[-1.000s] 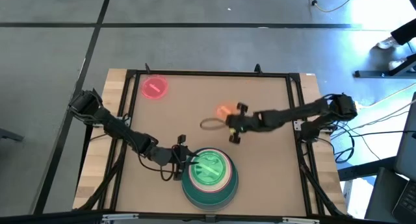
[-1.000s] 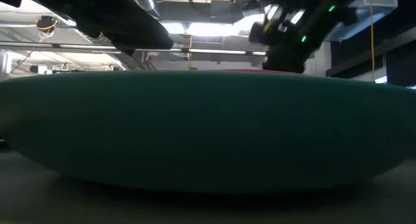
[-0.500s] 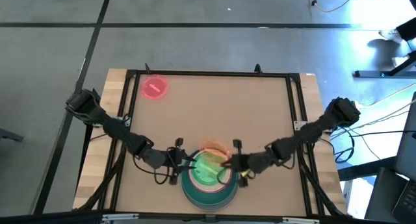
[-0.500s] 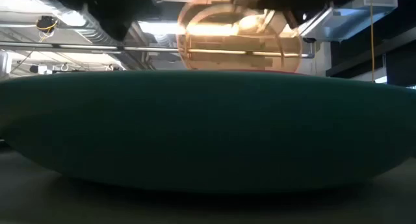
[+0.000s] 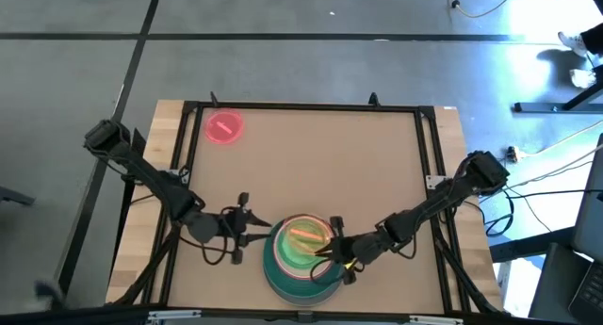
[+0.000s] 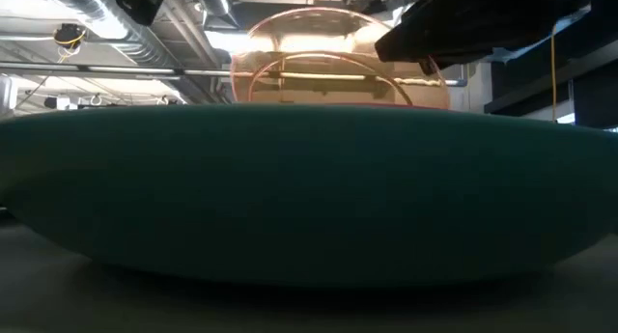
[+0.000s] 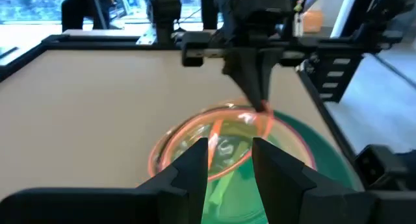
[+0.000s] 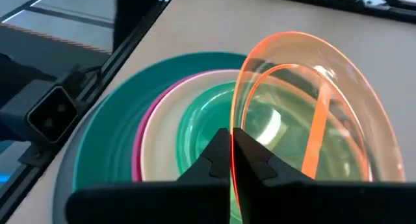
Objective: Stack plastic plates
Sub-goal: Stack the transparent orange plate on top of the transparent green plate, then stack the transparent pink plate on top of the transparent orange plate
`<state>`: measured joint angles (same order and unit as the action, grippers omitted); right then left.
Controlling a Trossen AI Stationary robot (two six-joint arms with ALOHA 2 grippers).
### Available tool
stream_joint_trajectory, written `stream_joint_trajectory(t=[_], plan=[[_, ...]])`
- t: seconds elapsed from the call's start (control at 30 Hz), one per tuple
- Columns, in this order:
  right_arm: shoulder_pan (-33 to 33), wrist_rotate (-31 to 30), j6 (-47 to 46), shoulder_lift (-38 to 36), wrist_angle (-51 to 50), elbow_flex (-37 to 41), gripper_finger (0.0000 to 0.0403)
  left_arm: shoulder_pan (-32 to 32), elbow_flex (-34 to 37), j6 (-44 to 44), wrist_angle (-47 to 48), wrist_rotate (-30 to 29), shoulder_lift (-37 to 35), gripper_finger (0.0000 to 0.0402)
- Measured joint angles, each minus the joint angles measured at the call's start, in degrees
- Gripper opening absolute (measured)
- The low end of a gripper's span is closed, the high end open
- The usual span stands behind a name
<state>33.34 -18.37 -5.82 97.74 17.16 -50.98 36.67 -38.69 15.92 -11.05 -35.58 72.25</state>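
Right gripper (image 5: 330,252) pinched shut (left gripper (image 5: 252,233) spread).

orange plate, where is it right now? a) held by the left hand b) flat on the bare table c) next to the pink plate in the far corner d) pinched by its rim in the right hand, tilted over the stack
d: the right hand is shut on the rim of the orange plate, which tilts above the green plate topping the stack.
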Motion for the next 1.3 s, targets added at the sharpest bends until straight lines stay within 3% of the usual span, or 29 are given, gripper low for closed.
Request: stream_joint_trajectory(t=[0.13,0.37,0.53,0.67,0.93,1.1,1.3], plan=[[0.0,2.6,-1.3,1.6,2.4,0.0,0.0022,-2.0,0.1,0.1,2.0,-0.1,0.1,0.0113],[0.0,7.1,-1.4,4.9,8.8,0.0,0.0104,-6.0,0.1,0.2,3.0,-0.9,0.0,0.0117],[0.0,7.0,-0.7,5.0,8.6,0.0,0.015,-10.8,0.1,1.5,8.3,-1.4,0.0,0.0145],[0.5,7.3,0.2,2.6,6.6,0.1,0.0164,-15.8,0.1,2.0,16.1,-1.0,0.0,0.0175],[0.0,4.2,3.1,-1.7,-4.2,0.1,0.0165,-33.3,0.1,2.8,33.8,-0.7,0.2,0.0187],[-2.1,0.7,5.7,-6.2,-12.6,0.1,0.0166,-47.7,0.0,-1.4,35.7,4.2,1.7,0.0185],[-8.0,1.0,8.1,-10.2,-19.4,0.1,0.0166,-62.5,0.1,-7.3,35.7,9.5,7.6,0.0184]])
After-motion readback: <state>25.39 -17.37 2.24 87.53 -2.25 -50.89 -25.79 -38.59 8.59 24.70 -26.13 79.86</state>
